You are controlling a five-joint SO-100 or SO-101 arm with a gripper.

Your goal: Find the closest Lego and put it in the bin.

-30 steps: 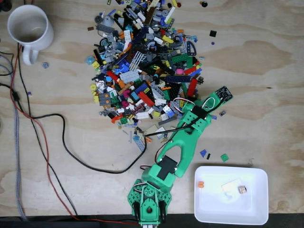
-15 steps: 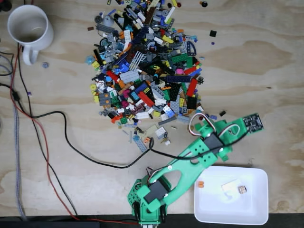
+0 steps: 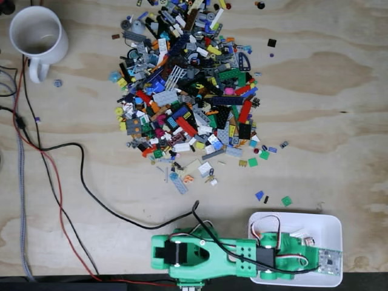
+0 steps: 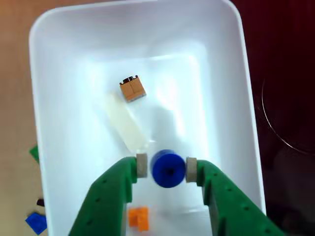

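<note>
- Hovering over the white bin (image 4: 59, 29), the green tool (image 4: 167, 167) is clamped on a round blue Lego (image 4: 168, 168), one grey pad (image 4: 141, 165) on each side of it.
- Beyond the tool's tips in the wrist view, a tan brick (image 4: 132, 88) and a pale flat piece (image 4: 125, 123) lie in the bin; an orange piece (image 4: 138, 218) lies under the tool.
- The Lego pile (image 3: 188, 91) sits well apart on the desk (image 3: 327, 91).

Green arm (image 3: 212, 257) stretched across the white bin (image 3: 330, 227), Lego pile (image 3: 188, 85) up top, white mug (image 3: 36, 37) far left
</note>
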